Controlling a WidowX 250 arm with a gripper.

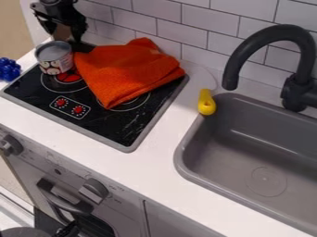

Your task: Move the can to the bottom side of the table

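Can (55, 58) is seen at the left rear burner of the stovetop (108, 126), just beside orange cloth (127, 69). Claw (63, 33) is seen behind can; opening and grip cannot be told.

No text, number or sign was legible. The label (56, 65) on the can (53, 46), upper left of the frame, bore unreadable print. Fine marks on the oven panel (44, 159), lower left, and by the stove (110, 126) dials (79, 109), left of centre, were too small to read.
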